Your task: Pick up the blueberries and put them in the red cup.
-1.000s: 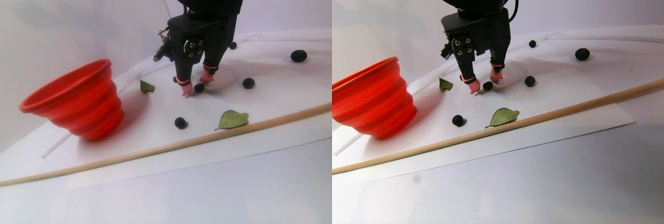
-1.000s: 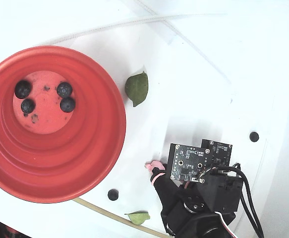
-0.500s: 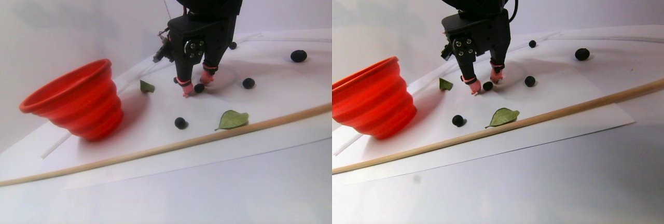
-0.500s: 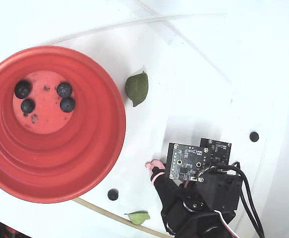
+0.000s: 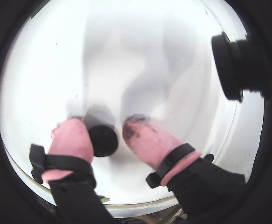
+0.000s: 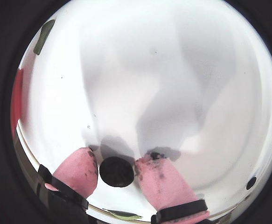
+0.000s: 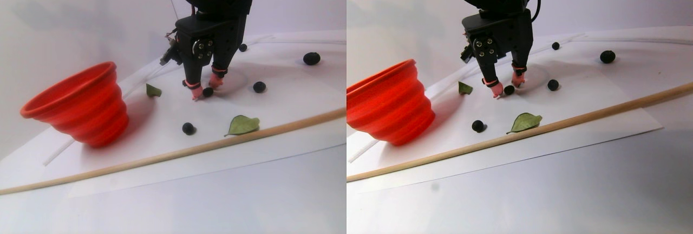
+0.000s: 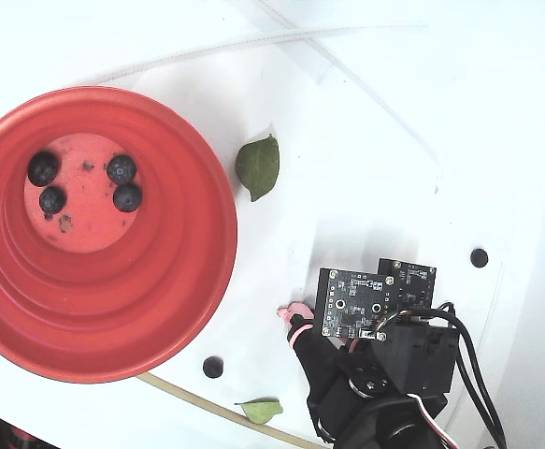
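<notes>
My gripper is down at the white sheet, open, its pink fingertips on either side of one blueberry. That blueberry rests on the sheet, close to the left finger, with a narrow gap to the right one. In the stereo pair view the gripper stands right of the red cup. Seen from above, the red cup holds several blueberries. More blueberries lie loose on the sheet. The arm's circuit board hides most of the gripper in the fixed view; only one fingertip shows.
Two green leaves lie on the sheet, one near the cup. A long wooden stick runs along the sheet's front edge. Loose berries sit to the gripper's right.
Hardly anything differs: the gripper has shifted very slightly, and the berry between the fingers still sits on the sheet.
</notes>
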`<state>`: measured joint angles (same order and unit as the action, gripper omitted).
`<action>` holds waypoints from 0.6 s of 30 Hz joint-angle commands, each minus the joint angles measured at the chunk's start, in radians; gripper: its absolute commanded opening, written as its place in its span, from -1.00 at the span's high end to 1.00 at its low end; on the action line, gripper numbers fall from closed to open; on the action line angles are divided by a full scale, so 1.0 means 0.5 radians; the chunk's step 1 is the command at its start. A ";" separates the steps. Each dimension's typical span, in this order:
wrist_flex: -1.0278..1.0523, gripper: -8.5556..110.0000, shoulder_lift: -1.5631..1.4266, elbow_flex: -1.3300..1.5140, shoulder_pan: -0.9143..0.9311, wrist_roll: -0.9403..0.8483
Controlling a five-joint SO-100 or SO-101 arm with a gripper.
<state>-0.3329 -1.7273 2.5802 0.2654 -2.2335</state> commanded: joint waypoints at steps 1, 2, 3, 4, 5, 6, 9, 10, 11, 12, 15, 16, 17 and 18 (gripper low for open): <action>0.061 0.61 -0.199 0.046 -0.009 -0.025; 0.071 0.61 -0.215 0.052 -0.012 -0.028; 0.080 0.62 -0.224 0.058 -0.012 -0.028; 0.092 0.62 -0.230 0.058 -0.015 -0.028; 0.107 0.62 -0.239 0.061 -0.015 -0.028; 0.123 0.62 -0.255 0.064 -0.015 -0.028; 0.166 0.63 -0.291 0.080 -0.015 -0.037; 0.172 0.63 -0.301 0.089 -0.015 -0.040; 0.175 0.63 -0.307 0.092 -0.015 -0.046; 0.175 0.62 -0.307 0.095 -0.015 -0.055; 0.175 0.62 -0.307 0.095 -0.012 -0.061; 0.175 0.62 -0.307 0.095 -0.009 -0.064; 0.172 0.61 -0.304 0.095 -0.009 -0.074; 0.166 0.60 -0.301 0.095 -0.006 -0.077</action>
<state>-0.2470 -1.8040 2.6170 0.2654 -2.2626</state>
